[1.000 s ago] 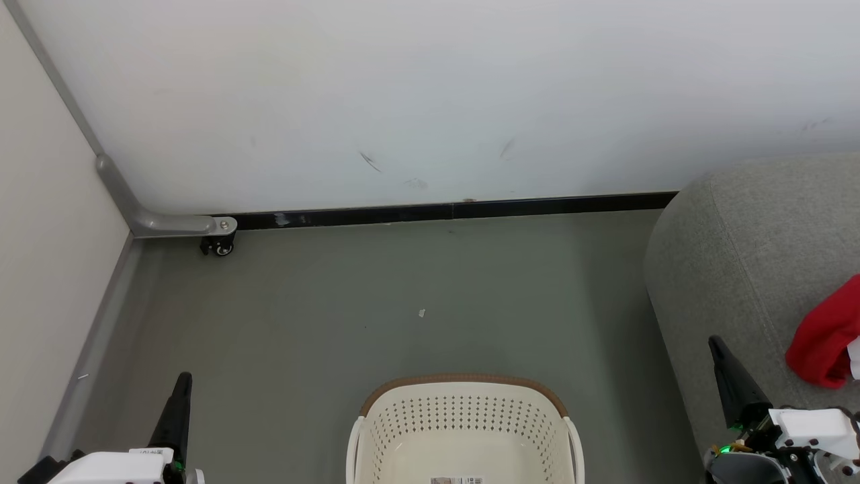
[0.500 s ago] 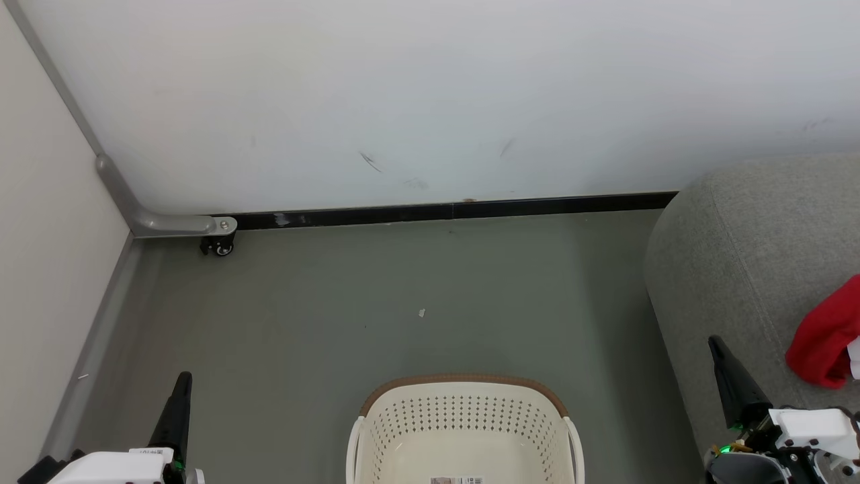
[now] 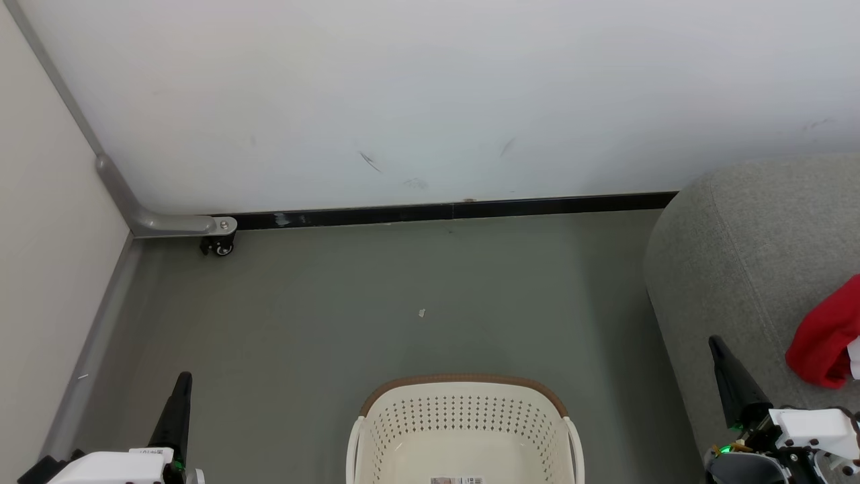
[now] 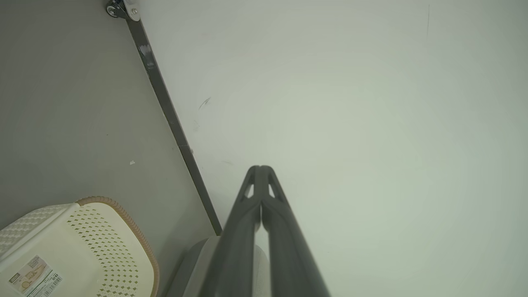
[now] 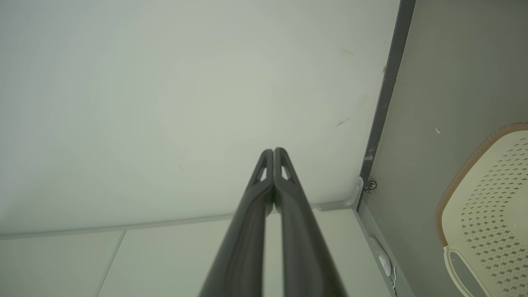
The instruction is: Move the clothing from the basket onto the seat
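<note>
Head view has the red clothing (image 3: 823, 336) lying bunched on the grey seat (image 3: 739, 235) at the right edge of the picture, with a bit of white trim at its lower right. The right pincer (image 3: 714, 343) hangs at the lower right, its dark tip showing against the seat, to the left of the clothing and slightly lower in the picture. The two are near each other but apart, with bare grey fabric between them. In the right wrist view its two fingers are pressed together tip to tip, pinching nothing, and point at the pale wall (image 5: 165, 103). The left pincer (image 3: 183, 380) hangs at the lower left over the grey floor (image 3: 403, 282), well apart from the clothing. In the left wrist view its fingers too are pressed together with nothing between them. The cream basket (image 3: 463, 380) stands on the floor at the bottom middle, between the two pincers and near the seat's left side, touching neither pincer. A paper label (image 3: 457, 480) lies on the part of its bottom that shows. Beyond the basket a small pale scrap (image 3: 422, 312) lies on the floor, a black skirting strip (image 3: 437, 213) runs along the foot of the wall, and a small caster wheel (image 3: 218, 247) sits near the left corner
</note>
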